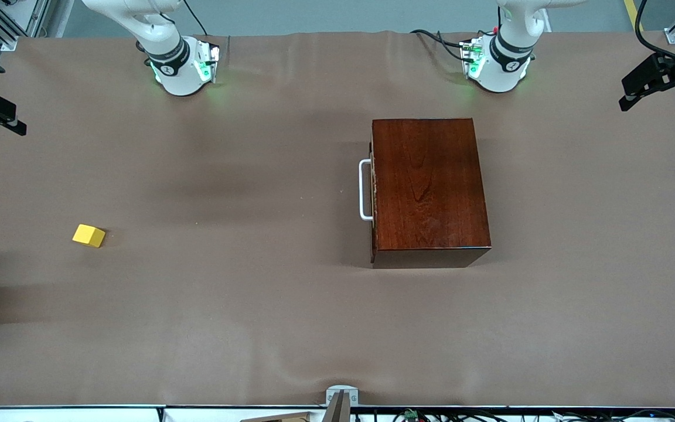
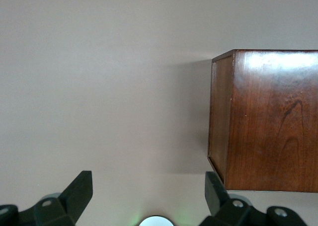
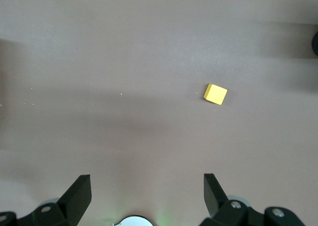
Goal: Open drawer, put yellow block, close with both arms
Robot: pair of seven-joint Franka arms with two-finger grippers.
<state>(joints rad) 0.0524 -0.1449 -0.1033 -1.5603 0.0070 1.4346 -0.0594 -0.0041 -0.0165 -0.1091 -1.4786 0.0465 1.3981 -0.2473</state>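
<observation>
**A:** Take the wooden box (image 1: 429, 190) as the marker. What lies nearest the front camera?

**B:** The yellow block (image 1: 88, 235), resting on the brown table cover (image 1: 244, 328), slightly nearer the camera than the box's middle and well apart from it, toward the right arm's end of the table. Nothing touches it.

**A:** And the drawer?

**B:** The drawer (image 1: 373, 190) looks fully shut, its front flush with the box on the side facing the right arm's end. The white handle (image 1: 364, 190) stands off that front, its long bar running from nearer the camera to farther from it. With the drawer shut, I cannot see whether anything is inside.

**A:** Where are the grippers?

**B:** Both wait high up. The right gripper (image 3: 147, 193) hangs over bare cover with its fingers spread wide and empty; in its wrist view the block lies ahead of the fingertips, off toward one finger's side. The left gripper (image 2: 149, 191) is also spread and empty, over the cover just beside a corner of the box, on a side without the handle.

**A:** So who takes what?

**B:** I judge the right arm better placed for the block. The handle faces that arm too, so the first pull would run away from the box toward the right arm's end.
</observation>
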